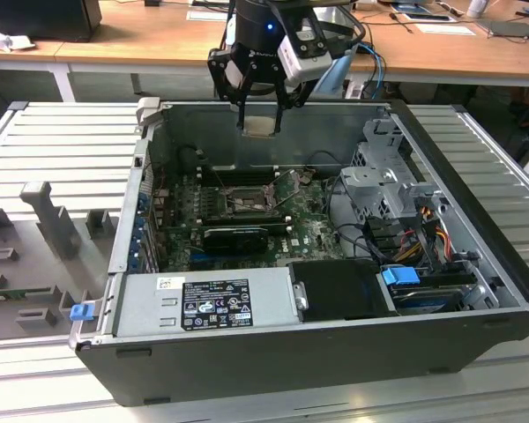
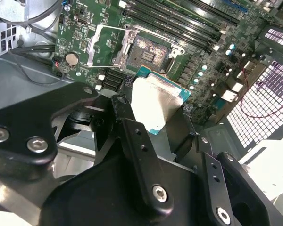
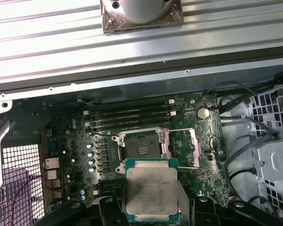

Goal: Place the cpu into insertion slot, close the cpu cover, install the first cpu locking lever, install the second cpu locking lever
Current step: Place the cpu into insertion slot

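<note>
My gripper (image 1: 261,118) hangs above the open computer case, near its back wall, shut on the cpu (image 1: 261,128). The cpu (image 3: 151,188) is a flat square chip with a pale metal face, pinched by two opposite edges between the black fingers (image 2: 128,123). Below and ahead of it on the green board lies the insertion slot (image 3: 141,149), a dark square socket with nothing in it. The cpu cover (image 3: 185,148), a silvery frame plate, is swung open beside the socket. In the second wrist view the cpu (image 2: 156,100) hovers apart from the insertion slot (image 2: 148,52) and the cpu cover (image 2: 106,44).
Long black memory slots (image 3: 129,117) run beside the socket. A black expansion card (image 1: 236,236) crosses the board, with a grey power supply (image 1: 203,304) along the front. A metal drive cage (image 1: 383,185) and cables sit on the exterior view's right. The case walls (image 1: 128,220) enclose everything.
</note>
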`<state>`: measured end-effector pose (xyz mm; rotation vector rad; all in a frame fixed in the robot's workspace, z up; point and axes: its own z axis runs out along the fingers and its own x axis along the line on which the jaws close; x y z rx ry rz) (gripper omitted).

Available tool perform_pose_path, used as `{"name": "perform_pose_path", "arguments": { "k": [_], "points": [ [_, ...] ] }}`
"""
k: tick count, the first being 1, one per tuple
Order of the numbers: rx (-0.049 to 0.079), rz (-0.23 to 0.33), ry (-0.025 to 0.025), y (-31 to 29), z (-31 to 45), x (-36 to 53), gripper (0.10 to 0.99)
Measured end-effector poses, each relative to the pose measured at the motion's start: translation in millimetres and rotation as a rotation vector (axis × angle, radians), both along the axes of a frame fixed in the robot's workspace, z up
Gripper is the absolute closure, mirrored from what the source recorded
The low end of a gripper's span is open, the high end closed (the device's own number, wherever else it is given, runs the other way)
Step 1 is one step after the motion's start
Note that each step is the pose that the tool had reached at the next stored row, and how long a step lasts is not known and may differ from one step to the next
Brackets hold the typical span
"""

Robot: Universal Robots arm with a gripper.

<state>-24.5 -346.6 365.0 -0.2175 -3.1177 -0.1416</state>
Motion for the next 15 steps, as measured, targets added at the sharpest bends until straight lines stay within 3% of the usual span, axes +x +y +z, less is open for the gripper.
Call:
{"name": "perform_pose_path", "arguments": {
  "k": [15],
  "points": [
    [0.000, -0.033, 0.0000, 0.0, 0.0, 0.0, 0.557]
  ]
}}
